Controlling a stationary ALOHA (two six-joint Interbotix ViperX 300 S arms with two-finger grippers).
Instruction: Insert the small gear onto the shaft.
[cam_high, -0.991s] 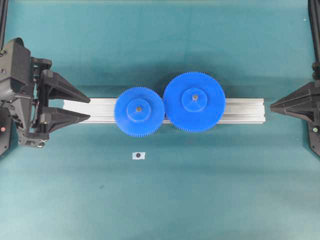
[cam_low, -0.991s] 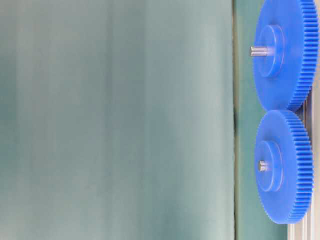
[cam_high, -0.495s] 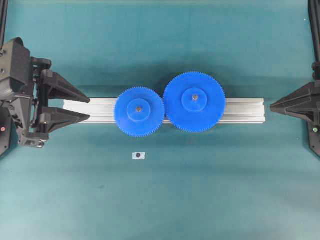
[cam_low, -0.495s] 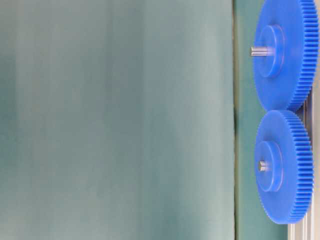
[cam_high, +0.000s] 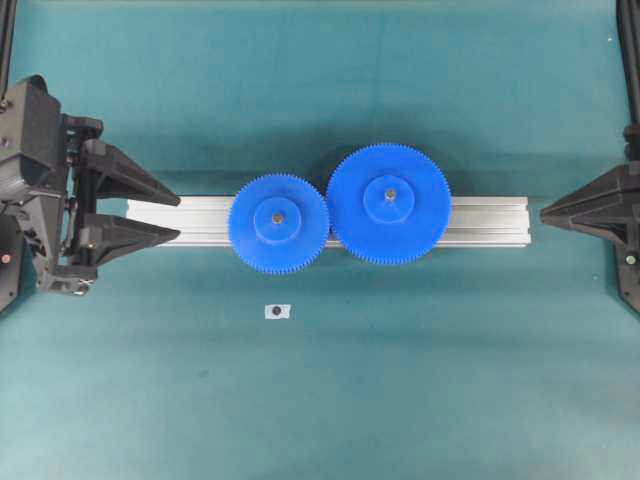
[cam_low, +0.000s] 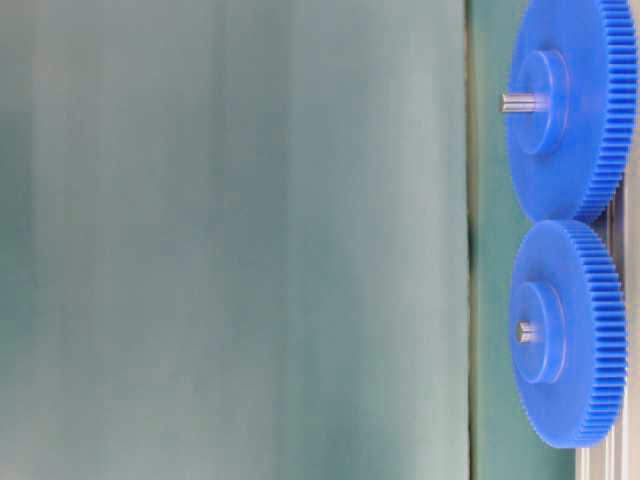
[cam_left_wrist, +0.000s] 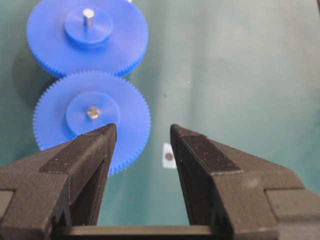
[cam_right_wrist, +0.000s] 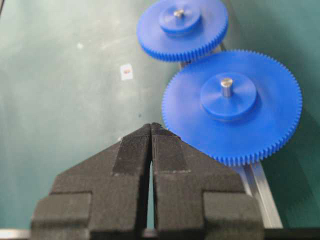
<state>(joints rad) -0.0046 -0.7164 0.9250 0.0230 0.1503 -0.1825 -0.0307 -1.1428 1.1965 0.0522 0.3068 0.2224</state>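
Small gear seated on its shaft; nothing has moved in the last second.

Overhead: the small gear (cam_high: 279, 223) sits on the aluminium rail (cam_high: 490, 220), its teeth meeting the larger gear (cam_high: 388, 204), as before, so the insertion looks done. The left gripper (cam_high: 178, 217) waits at the rail's end, jaws apart and empty; the right gripper (cam_high: 545, 213) stays well off, jaws pressed together on nothing. A small white marker (cam_high: 278, 311) lies on the teal table mat (cam_high: 420, 380).

Left wrist: the shaft (cam_left_wrist: 93, 112) tip shows through the hub.
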